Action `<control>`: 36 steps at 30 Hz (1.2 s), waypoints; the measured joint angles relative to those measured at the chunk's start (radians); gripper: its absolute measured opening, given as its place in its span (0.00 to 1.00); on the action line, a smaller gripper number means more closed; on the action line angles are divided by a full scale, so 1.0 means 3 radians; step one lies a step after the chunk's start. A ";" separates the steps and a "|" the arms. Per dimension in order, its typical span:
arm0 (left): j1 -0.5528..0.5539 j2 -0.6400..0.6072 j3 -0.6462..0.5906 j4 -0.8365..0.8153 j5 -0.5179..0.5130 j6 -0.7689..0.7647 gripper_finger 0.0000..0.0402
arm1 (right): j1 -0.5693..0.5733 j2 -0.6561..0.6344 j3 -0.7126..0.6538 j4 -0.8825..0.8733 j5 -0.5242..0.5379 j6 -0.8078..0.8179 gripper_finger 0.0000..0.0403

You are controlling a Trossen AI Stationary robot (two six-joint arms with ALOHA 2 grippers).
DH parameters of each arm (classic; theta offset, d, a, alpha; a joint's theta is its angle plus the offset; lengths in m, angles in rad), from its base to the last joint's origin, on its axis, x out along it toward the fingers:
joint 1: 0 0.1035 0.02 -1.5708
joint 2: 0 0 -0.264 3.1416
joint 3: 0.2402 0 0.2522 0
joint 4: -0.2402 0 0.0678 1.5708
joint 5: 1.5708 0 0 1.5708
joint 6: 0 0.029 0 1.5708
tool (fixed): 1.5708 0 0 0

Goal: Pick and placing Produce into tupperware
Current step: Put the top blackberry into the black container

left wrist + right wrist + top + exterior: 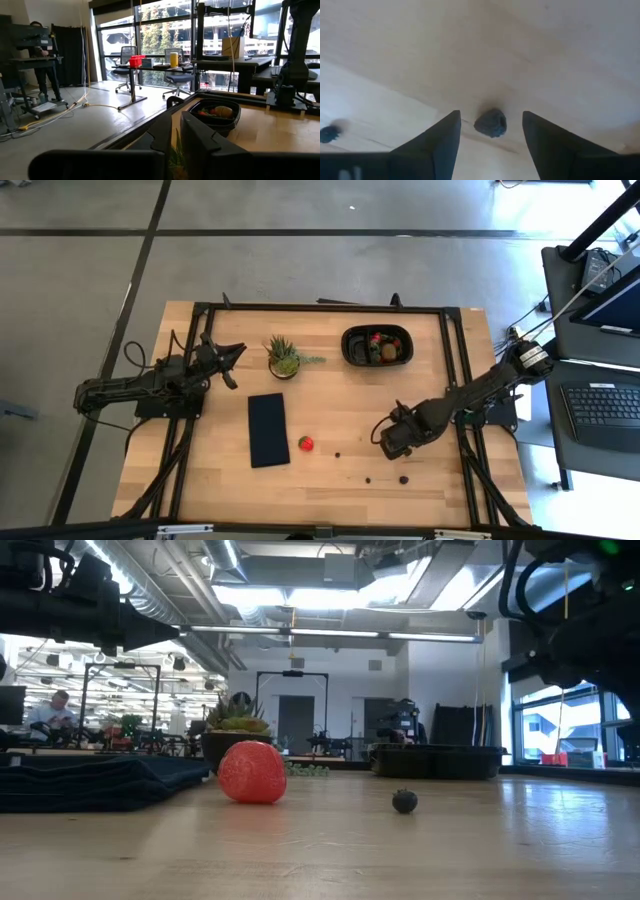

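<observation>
The black oval tupperware [378,346] stands at the table's far side with red, green and brownish produce inside; the left wrist view shows the tupperware [215,114] too. A red strawberry [306,443] lies on the wood beside the dark pad, the same strawberry [252,772] sitting large in the low view. Small dark berries [368,478] lie near the table's near edge. My right gripper [491,131] is open and pointing down, with one berry [490,122] between its fingers, untouched. My left gripper [176,140] waits at the table's left, its fingers almost together, holding nothing.
A spiky potted plant [284,357] stands left of the tupperware, and a flat dark pad [268,429] lies left of the strawberry. Another berry [329,133] lies off to one side of my right gripper. Bare wood stretches between the strawberry and the tupperware.
</observation>
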 joint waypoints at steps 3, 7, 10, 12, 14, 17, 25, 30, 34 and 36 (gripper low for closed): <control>0.0001 0.0000 0.0001 0.0000 0.0000 0.0000 0.06 | 0.0015 0.0000 -0.0027 0.0005 0.0000 0.0010 0.53; 0.0001 0.0000 0.0001 0.0000 0.0000 0.0000 0.04 | 0.0018 0.0000 -0.0026 0.0020 -0.0001 0.0019 0.53; 0.0000 0.0000 0.0001 -0.0001 0.0000 0.0000 0.03 | 0.0018 0.0042 -0.0025 0.0042 -0.0005 0.0031 0.53; 0.0001 -0.0001 0.0001 -0.0001 0.0000 0.0000 0.02 | 0.0020 0.0093 -0.0025 0.0086 -0.0068 0.0031 0.53; 0.0000 -0.0001 0.0000 0.0000 0.0000 0.0000 0.02 | 0.0021 0.0162 -0.0025 0.0117 -0.0135 0.0020 0.53; 0.0001 0.0000 0.0001 0.0000 0.0000 0.0001 0.01 | 0.0021 0.0250 -0.0025 0.0170 -0.0192 0.0017 0.53; 0.0000 0.0000 0.0000 0.0000 0.0000 0.0001 0.01 | 0.0083 0.0399 -0.0025 0.0182 -0.0309 0.0008 0.53; 0.0000 -0.0001 0.0000 0.0000 0.0000 0.0003 0.04 | 0.0087 0.0416 -0.0023 0.0187 -0.0304 0.0005 0.53; 0.0001 -0.0001 0.0001 -0.0001 0.0000 0.0003 0.07 | 0.0087 0.0416 -0.0024 0.0190 -0.0240 -0.0006 0.53; 0.0001 0.0000 0.0001 -0.0001 0.0000 0.0003 0.08 | 0.0087 0.0416 -0.0024 0.0191 -0.0231 -0.0006 0.53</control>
